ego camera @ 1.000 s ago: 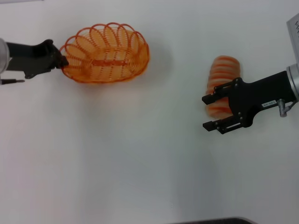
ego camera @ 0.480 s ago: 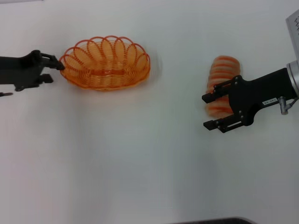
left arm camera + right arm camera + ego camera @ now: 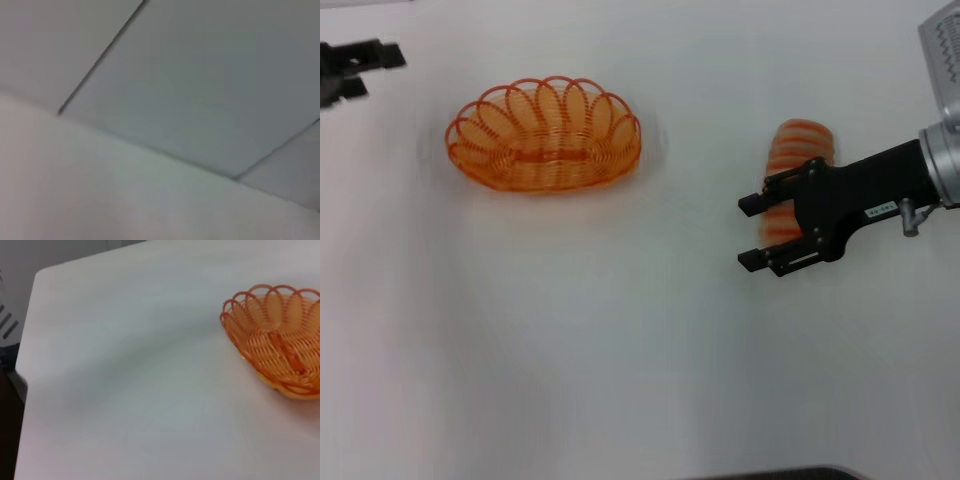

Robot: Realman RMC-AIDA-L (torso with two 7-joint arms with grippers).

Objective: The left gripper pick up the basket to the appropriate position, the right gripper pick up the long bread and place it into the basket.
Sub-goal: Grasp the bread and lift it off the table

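The orange wire basket [image 3: 543, 135] sits flat on the white table, left of centre; it also shows in the right wrist view [image 3: 280, 347]. My left gripper [image 3: 365, 70] is at the far left edge, open, empty and well clear of the basket. The long bread [image 3: 800, 150], tan with orange stripes, lies on the table at the right. My right gripper [image 3: 750, 232] is open and hovers over the bread's near end, its body covering that end. The left wrist view shows only grey panels.
Part of my pale grey right arm shows at the far right corner of the head view. A dark edge [image 3: 770, 473] shows at the bottom. The table's edge and dark floor [image 3: 10, 390] show in the right wrist view.
My left gripper let go of the basket's rim and pulled away to the far left. The basket dropped from tilted to flat. My right gripper shifted slightly left over the bread.
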